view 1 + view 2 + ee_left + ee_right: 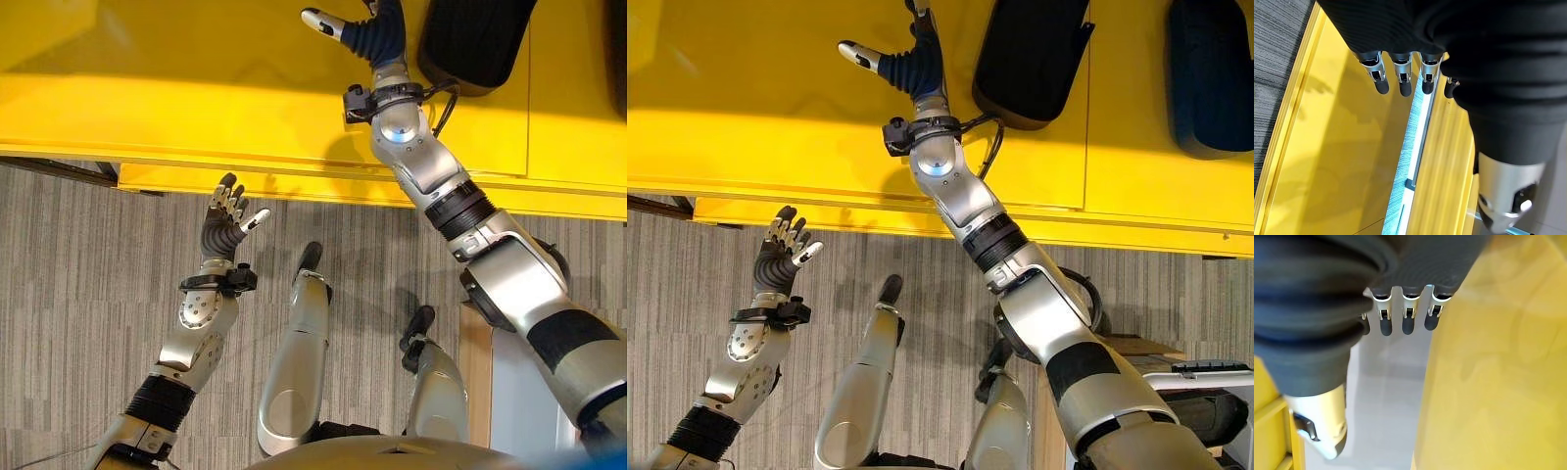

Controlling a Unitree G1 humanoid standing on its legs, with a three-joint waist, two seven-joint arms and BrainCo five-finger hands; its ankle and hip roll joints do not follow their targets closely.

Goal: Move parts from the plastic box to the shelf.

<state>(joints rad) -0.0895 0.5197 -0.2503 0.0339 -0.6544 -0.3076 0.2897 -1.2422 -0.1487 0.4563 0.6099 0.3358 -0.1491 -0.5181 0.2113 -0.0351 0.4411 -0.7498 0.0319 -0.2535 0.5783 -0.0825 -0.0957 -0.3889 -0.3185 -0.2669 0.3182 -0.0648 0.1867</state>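
Two black parts [1031, 59] lie on the far right of the yellow shelf [745, 117]. R hand [906, 59] reaches over the shelf just left of one, fingers straight, holding nothing. L hand [223, 223] hangs over the carpet [69, 294] near the shelf edge, fingers relaxed, empty.

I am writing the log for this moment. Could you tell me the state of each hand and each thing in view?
left hand: open, holds nothing, raised over the carpet just short of the shelf edge.
right hand: open, holds nothing, extended over the shelf.
yellow shelf: bare where the right hand is.
black parts: two lying on the shelf, untouched.
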